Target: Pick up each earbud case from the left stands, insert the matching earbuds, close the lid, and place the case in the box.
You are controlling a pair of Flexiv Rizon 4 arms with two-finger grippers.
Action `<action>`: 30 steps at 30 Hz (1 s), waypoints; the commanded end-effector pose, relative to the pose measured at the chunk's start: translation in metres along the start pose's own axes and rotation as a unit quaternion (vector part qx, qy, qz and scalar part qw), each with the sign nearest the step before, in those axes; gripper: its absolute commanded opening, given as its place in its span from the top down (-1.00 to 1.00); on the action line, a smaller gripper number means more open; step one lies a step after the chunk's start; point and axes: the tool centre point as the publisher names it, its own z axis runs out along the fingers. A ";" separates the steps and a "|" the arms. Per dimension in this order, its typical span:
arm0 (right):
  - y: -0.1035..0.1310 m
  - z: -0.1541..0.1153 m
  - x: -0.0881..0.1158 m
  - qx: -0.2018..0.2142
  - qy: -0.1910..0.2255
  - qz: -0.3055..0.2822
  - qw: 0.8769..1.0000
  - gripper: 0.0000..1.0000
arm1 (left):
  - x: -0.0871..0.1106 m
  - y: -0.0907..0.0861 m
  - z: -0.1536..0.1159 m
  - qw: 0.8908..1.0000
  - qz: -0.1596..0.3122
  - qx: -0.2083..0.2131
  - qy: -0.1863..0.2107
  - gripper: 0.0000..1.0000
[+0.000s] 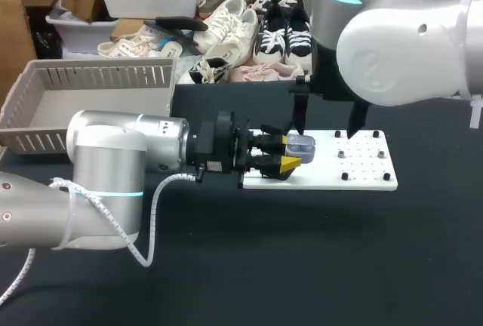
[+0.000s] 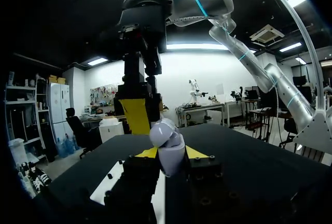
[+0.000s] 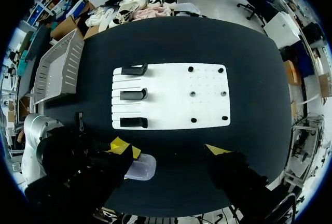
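My left gripper (image 1: pixel 290 156) is shut on a pale lavender earbud case (image 1: pixel 300 143) and holds it just above the left part of the white board (image 1: pixel 370 179). From the left wrist, the case (image 2: pixel 168 149) sits between the yellow tips and its lid looks partly raised. My right gripper (image 3: pixel 169 147) hangs open over the case (image 3: pixel 141 167), which lies close to one of its fingers (image 3: pixel 120 145). That finger (image 2: pixel 136 116) stands just behind the case. Three black stands (image 3: pixel 133 95) on the board (image 3: pixel 171 81) hold nothing.
A grey slatted box (image 1: pixel 90 88) stands at the table's back left, also seen from the right wrist (image 3: pixel 57 66). Several small dark pegs (image 3: pixel 192 93) dot the board's right half. Shoes lie beyond the table's far edge.
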 end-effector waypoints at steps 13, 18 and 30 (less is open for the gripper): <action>-0.024 -0.040 0.010 -0.015 -0.075 -0.004 0.997 -1.00 | 0.000 -0.001 0.000 1.000 0.000 -0.001 0.000 1.00; -0.035 -0.046 0.014 -0.028 -0.074 -0.056 0.995 -1.00 | 0.000 -0.001 0.000 1.000 0.000 -0.001 0.000 1.00; -0.048 -0.052 0.020 -0.051 -0.072 -0.101 0.991 -1.00 | -0.016 0.003 -0.008 0.999 0.002 -0.053 0.005 1.00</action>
